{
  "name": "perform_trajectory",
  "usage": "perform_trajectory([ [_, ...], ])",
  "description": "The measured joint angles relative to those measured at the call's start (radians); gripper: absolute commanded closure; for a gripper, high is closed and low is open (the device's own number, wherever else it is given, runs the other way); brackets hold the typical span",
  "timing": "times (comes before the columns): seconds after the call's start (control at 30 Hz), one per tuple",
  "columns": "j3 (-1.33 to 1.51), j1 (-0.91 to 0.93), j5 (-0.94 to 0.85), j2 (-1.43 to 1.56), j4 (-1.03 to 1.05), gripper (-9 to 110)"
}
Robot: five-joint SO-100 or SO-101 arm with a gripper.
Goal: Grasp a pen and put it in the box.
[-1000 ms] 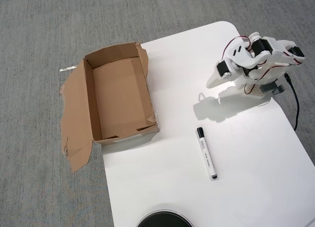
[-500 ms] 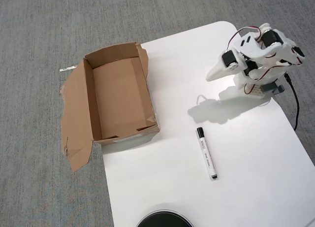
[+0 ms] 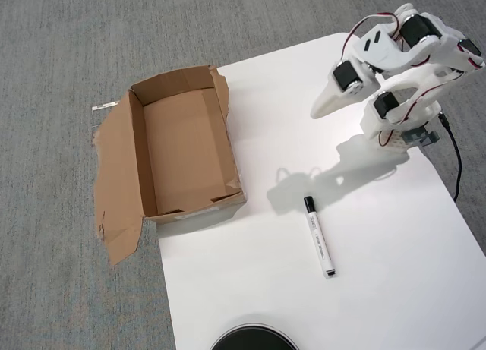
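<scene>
Overhead view shows that the task is only at its very start. The pen lies flat on the white table, a little right of the middle of the frame and slightly below it, with its black cap pointing toward the top. Nothing touches it. The box stands at the left, at the table edge, open upward, and its inside looks empty, so nothing is delivered yet. The gripper is in the upper right of the frame, well apart from the pen and above the table, pointing toward the lower left. Its jaws look together or nearly so, but from this angle I cannot tell for sure. What is left, in my judgement, is everything: reaching the pen, grasping it, carrying it left, and releasing it in the box.
</scene>
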Motion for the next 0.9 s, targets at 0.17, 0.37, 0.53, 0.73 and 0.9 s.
perform_trajectory([
  [0.17, -0.072, -0.098, 0.0, -0.107, 0.0, 100],
  [0.37, -0.086, -0.267, 0.0, -0.198, 0.0, 100],
  [0.53, -0.086, -0.357, 0.002, -0.207, 0.0, 100],
  [0.73, -0.086, -0.451, 0.002, -0.249, 0.0, 100],
  [0.9, -0.086, -0.522, 0.002, -0.411, 0.0, 100],
])
